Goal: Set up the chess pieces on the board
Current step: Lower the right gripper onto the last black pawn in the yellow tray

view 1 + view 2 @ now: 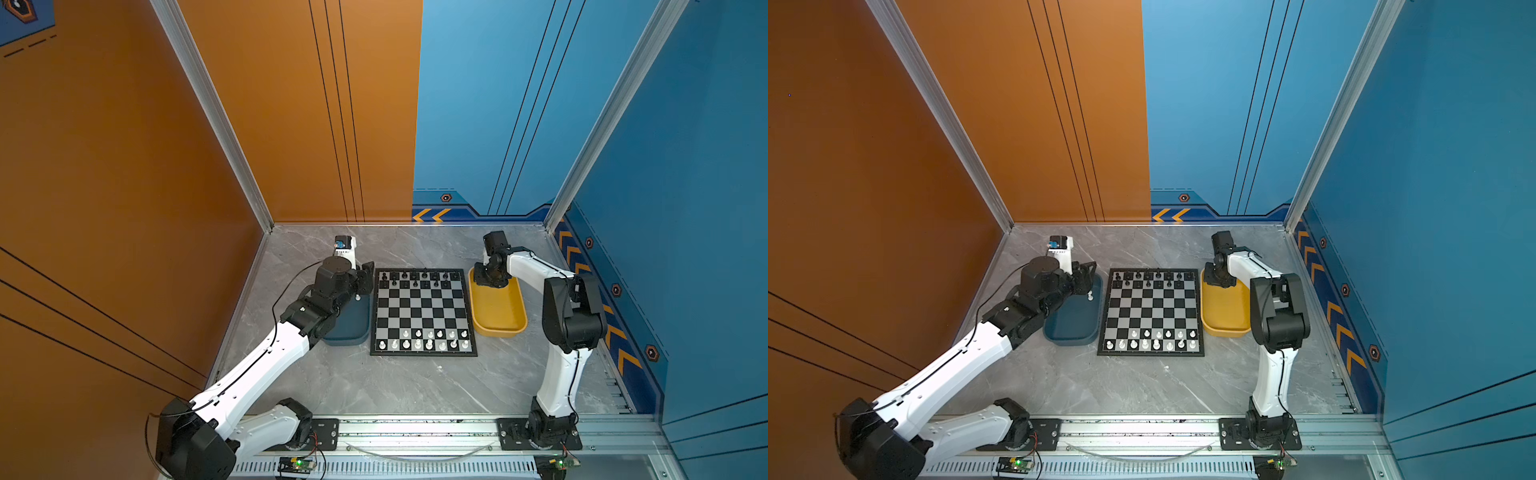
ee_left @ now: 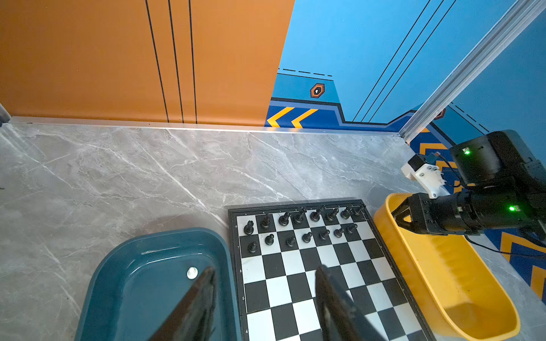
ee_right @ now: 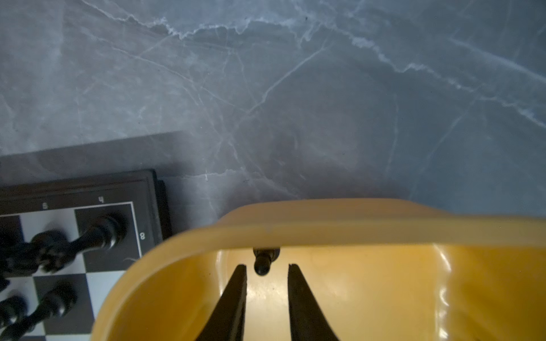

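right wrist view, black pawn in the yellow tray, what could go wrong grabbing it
The black pawn sits close against the wall of the yellow tray, at the open tips of the right gripper. A shallow close may pinch only its head and flick it away. A finger could also catch the wall.

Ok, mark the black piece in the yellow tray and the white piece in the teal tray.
black piece (image 3: 262, 265): right wrist view, its body.
white piece (image 2: 192, 272): left wrist view, its middle.

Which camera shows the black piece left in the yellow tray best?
Right wrist view: the black piece sits close up by the fingers inside the yellow tray. Both top views and the left wrist view show only the right gripper there.
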{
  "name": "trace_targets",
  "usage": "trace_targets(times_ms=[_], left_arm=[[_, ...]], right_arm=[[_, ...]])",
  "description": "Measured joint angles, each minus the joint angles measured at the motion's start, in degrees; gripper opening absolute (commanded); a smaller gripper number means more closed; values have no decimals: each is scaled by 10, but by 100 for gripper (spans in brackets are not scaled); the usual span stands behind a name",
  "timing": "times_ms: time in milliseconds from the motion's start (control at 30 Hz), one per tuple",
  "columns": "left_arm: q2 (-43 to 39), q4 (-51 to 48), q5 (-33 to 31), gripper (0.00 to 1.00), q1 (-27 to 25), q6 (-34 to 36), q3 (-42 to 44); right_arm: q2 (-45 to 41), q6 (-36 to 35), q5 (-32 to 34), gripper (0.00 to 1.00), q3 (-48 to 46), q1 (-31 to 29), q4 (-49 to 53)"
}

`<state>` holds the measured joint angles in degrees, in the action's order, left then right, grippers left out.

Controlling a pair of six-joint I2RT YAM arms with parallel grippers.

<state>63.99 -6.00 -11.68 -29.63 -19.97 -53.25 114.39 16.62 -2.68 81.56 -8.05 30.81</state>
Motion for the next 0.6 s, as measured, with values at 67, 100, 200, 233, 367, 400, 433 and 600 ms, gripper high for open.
trace_targets(times_ms=[67,100,200,233,367,400,433,600], left_arm=[[0,0,0,55,0,0,0],[0,0,0,55,0,0,0],[0,0,0,55,0,0,0],[0,0,0,55,0,0,0],[0,0,0,55,0,0,0],[0,0,0,55,0,0,0],[0,0,0,55,0,0,0],[0,0,0,55,0,0,0]], right_arm=[[3,1,-2,24,3,0,0],[5,1,-2,24,5,0,0],[9,1,-2,23,9,0,0],[9,1,-2,22,9,1,0],[14,2,-2,19,11,3,0],[15,2,-2,19,12,3,0],[16,3,-2,19,12,3,0],[16,3,-2,18,12,3,0]])
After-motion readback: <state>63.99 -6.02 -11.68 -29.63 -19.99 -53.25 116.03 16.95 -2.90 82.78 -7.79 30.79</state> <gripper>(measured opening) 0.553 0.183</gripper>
